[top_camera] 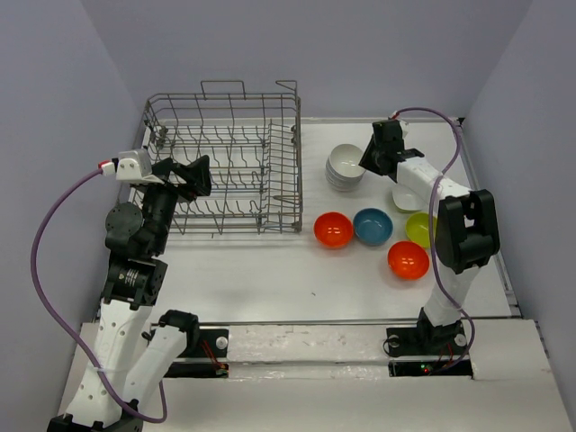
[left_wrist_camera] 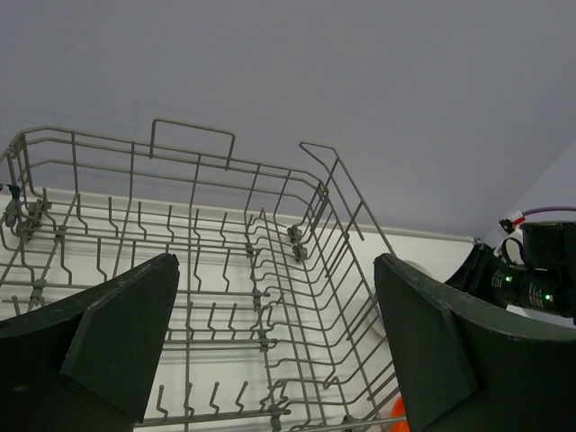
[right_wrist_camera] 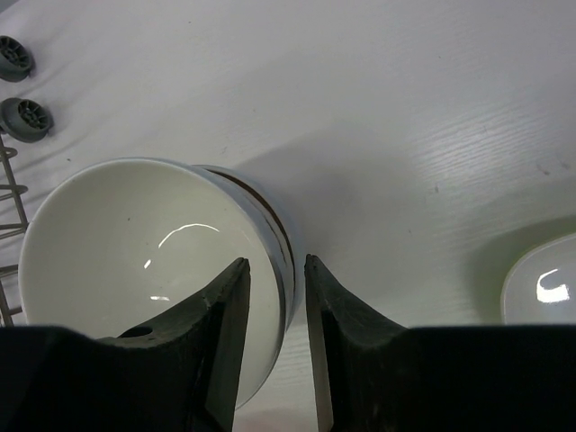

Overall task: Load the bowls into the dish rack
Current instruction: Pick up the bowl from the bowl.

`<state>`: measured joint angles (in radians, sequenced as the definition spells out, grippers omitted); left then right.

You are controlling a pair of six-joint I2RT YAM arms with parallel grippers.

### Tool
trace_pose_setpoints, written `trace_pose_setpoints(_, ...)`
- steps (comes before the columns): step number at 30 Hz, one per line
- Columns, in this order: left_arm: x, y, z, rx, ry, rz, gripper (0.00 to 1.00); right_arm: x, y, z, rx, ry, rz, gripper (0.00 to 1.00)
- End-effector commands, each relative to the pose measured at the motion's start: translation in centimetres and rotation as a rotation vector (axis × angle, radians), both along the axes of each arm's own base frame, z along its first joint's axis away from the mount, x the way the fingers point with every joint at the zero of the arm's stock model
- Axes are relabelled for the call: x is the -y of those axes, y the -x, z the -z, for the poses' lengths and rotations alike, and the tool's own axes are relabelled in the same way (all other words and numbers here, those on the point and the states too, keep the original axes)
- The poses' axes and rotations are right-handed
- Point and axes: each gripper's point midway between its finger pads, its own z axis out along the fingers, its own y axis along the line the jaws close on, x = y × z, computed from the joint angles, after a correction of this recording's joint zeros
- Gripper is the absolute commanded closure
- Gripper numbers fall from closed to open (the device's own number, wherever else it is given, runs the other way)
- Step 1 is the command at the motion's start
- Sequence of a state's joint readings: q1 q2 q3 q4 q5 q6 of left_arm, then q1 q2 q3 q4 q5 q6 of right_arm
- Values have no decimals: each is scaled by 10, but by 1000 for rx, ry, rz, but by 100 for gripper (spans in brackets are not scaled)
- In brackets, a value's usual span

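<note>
Remote op here. Over on the left, the left jaws are spread as wide as they go, gripping nothing, hovering at the near-left side of the dish rack (top_camera: 290, 180) and looking in across its tines. The rack sits on the far left half of the worktop (top_camera: 297, 279). Just past its near right corner is an orange bowl (top_camera: 333, 229), and behind that a stack of white bowls (top_camera: 342, 177) just beside the rack's right wall. The right jaws are down on that stack, narrowed across the top bowl's rim, one finger inside and one outside. I honestly can't tell if they're pinching it. Next comes a blue bowl (top_camera: 373, 226) right beside the orange one, then a lone white bowl (top_camera: 405, 198) partly behind the right arm (top_camera: 463, 229), a second orange bowl (top_camera: 408, 260) nearer the arm bases, and a yellow-green bowl (top_camera: 418, 229).
</note>
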<state>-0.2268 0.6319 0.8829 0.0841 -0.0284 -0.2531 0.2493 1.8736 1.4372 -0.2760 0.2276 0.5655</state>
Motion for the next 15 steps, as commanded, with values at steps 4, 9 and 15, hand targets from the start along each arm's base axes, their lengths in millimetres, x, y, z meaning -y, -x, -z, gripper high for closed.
trace_pose_setpoints(4, -6, 2, -10, 35, 19, -28, 1, -10, -6, -3, 37, -43, -11, 66)
trace_pose_setpoints(9, -6, 2, -10, 34, 18, -25, 1, -10, -6, -2, 35, -47, -9, 67)
trace_pose_setpoints(15, -6, 2, -11, 37, 18, -23, 1, -11, -5, -4, 37, -49, -16, 71)
